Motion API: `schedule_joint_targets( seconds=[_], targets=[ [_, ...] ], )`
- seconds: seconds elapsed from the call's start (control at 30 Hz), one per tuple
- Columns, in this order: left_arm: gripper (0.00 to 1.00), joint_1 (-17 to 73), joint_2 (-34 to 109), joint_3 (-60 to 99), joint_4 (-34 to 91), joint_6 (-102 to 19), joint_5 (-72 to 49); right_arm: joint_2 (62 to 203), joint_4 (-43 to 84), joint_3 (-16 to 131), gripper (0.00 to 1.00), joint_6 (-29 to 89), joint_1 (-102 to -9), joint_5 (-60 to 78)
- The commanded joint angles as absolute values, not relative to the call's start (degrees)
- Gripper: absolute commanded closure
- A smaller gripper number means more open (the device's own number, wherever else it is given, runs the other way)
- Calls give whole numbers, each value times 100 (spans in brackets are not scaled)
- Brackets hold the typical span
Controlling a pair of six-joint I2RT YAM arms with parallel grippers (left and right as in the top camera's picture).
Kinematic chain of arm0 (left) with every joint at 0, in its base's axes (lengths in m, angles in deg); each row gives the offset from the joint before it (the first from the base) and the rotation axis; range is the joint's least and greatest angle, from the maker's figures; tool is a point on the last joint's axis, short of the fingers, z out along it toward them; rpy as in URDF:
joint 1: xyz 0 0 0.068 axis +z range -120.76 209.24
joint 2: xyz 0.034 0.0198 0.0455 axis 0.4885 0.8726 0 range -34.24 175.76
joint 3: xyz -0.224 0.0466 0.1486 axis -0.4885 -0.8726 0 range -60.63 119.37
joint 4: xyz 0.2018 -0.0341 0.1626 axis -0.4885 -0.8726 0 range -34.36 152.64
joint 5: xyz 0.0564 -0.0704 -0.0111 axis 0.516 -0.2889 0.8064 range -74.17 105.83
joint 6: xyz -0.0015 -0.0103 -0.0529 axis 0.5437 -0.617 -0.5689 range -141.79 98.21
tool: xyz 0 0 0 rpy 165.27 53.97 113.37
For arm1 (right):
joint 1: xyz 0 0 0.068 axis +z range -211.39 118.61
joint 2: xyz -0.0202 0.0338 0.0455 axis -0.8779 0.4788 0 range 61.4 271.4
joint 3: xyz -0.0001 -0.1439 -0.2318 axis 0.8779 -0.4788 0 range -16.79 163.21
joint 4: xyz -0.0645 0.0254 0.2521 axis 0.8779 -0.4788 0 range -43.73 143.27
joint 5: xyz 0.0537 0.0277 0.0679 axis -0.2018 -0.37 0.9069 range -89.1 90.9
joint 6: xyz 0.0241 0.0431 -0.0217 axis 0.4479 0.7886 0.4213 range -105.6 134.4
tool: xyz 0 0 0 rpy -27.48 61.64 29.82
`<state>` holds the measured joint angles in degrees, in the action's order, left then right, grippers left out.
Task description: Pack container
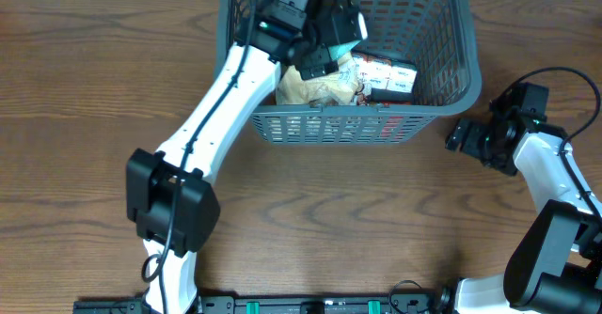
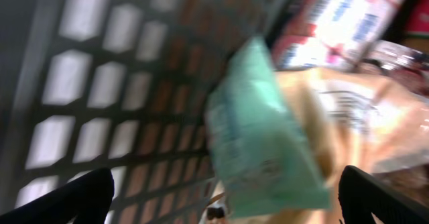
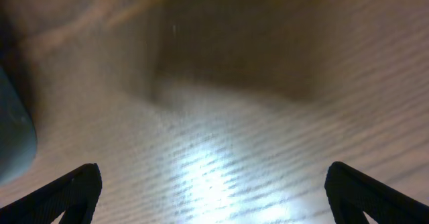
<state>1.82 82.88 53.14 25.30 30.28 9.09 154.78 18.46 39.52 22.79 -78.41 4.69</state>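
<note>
The container (image 1: pixel 329 126) sits at the top middle of the table (image 1: pixel 94 70), with snack packets (image 1: pixel 386 77) inside. The left fingers (image 2: pixel 74 197) are wide apart in it, a green packet (image 2: pixel 261 137) between them. The right fingers (image 3: pixel 60 190) are wide apart too, over the table just right of the container.

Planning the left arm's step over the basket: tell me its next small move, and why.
Probably lift the left gripper straight up out of the container. Its jaws stand wide and look clear of the green packet, which rests against the tan bag inside. The container's slotted side sits close beside the gripper, so a sideways exit might snag.
</note>
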Motion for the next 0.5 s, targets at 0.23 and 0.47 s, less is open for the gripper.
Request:
schedule_joint_targets(
  seconds=[0.23, 0.47],
  targets=[
    [1, 1229, 7346, 5758, 3553, 1421, 1787, 15297, 2078, 5474, 1, 1642, -7749, 67],
    [1, 2108, 7002, 5756, 3708, 202, 2791, 15290, 2314, 6521, 1, 869, -7749, 67]
  ],
)
